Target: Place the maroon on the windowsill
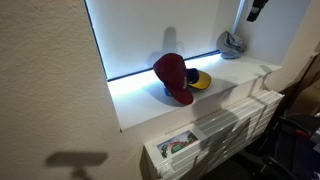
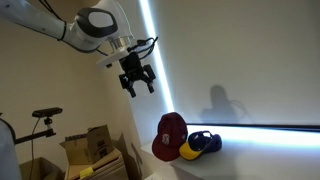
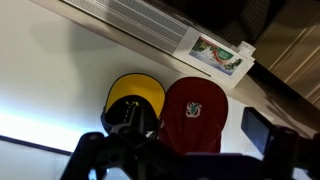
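The maroon cap [image 1: 175, 78] lies on the white windowsill [image 1: 240, 80], leaning against a yellow and blue cap [image 1: 200, 81]. Both caps show in both exterior views, the maroon cap [image 2: 168, 136] left of the yellow and blue cap [image 2: 200, 145]. In the wrist view the maroon cap [image 3: 196, 110], with a small crest on its front, lies right of the yellow cap [image 3: 134, 98]. My gripper [image 2: 137, 82] hangs well above the caps, open and empty. It also shows at the top edge of an exterior view [image 1: 256, 10] and in the wrist view [image 3: 175, 148].
A grey cap [image 1: 233, 44] lies at the far end of the sill. A white radiator [image 1: 235, 120] stands under the sill, with a printed picture [image 1: 175, 147] on it. Cardboard boxes [image 2: 92, 150] stand on the floor, beside a camera on a black arm.
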Robot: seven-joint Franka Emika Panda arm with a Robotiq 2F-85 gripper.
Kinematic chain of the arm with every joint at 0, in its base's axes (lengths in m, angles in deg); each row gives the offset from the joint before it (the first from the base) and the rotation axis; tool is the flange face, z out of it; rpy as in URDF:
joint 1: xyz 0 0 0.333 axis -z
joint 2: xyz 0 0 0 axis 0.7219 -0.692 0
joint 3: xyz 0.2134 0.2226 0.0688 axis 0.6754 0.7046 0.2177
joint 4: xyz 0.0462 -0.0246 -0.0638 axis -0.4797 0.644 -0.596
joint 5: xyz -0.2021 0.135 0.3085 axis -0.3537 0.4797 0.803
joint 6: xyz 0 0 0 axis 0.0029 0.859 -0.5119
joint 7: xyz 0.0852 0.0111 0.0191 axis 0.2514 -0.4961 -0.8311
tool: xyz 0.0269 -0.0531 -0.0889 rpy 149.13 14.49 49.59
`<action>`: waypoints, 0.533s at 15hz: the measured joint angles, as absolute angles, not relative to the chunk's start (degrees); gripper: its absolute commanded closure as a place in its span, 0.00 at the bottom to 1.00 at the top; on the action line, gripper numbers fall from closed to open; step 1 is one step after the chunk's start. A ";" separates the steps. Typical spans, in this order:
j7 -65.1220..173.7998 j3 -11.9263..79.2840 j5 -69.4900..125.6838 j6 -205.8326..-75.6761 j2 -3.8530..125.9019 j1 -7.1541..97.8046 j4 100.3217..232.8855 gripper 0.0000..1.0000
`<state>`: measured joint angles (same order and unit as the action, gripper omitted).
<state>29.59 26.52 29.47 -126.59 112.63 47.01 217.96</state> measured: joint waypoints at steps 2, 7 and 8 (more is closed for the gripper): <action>25.88 26.31 28.88 -126.60 112.17 46.05 217.16 0.00; 21.19 30.63 31.41 -133.27 104.77 37.14 211.74 0.00; 20.91 32.02 33.00 -136.25 102.66 34.78 211.10 0.00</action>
